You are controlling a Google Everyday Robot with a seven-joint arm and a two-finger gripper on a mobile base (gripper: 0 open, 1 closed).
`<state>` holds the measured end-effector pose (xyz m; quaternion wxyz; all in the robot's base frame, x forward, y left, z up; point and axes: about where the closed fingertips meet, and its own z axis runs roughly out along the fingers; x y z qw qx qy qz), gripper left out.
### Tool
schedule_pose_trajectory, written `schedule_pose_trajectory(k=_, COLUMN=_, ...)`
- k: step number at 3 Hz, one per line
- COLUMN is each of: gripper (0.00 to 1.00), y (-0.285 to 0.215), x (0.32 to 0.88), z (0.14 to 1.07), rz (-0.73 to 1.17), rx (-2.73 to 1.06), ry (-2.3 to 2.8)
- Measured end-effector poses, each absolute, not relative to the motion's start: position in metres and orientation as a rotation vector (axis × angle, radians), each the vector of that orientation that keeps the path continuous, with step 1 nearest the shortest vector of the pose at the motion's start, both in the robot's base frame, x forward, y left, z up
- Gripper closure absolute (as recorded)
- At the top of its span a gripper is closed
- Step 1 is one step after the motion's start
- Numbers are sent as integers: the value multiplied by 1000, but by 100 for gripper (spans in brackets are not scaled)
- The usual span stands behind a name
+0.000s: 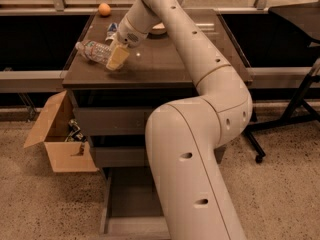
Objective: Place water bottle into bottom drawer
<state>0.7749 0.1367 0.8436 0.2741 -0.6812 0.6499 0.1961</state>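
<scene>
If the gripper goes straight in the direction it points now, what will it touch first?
Probably the water bottle, lying on the cabinet top just ahead of the gripper. Depth is unclear, so it might meet the top first.

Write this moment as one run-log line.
gripper: at water bottle lying on cabinet top | bottom drawer: open | bottle: not yet in drawer

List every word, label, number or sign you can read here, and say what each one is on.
No text can be read.
Label band on the water bottle: too blurred to read.
Print on the blue-and-white packet behind it: too small to read.
The hand, over the cabinet top at one end of the bottle: no marking visible.
</scene>
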Motion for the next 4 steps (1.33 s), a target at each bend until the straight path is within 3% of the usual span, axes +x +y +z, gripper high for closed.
schedule_pose_trajectory(k=1, gripper=92, y=137, x=774, z=855, rz=523, rx=-1826, ry=1713)
schedule_pose_trajectory(k=2, gripper=100, y=114, x=770, z=890, rz=480, rx=-1784, ry=1658)
schedule_pose_trajectory(k=4, gripper=100, y=44, x=690, z=949, rz=542, rx=-1749, ry=1517)
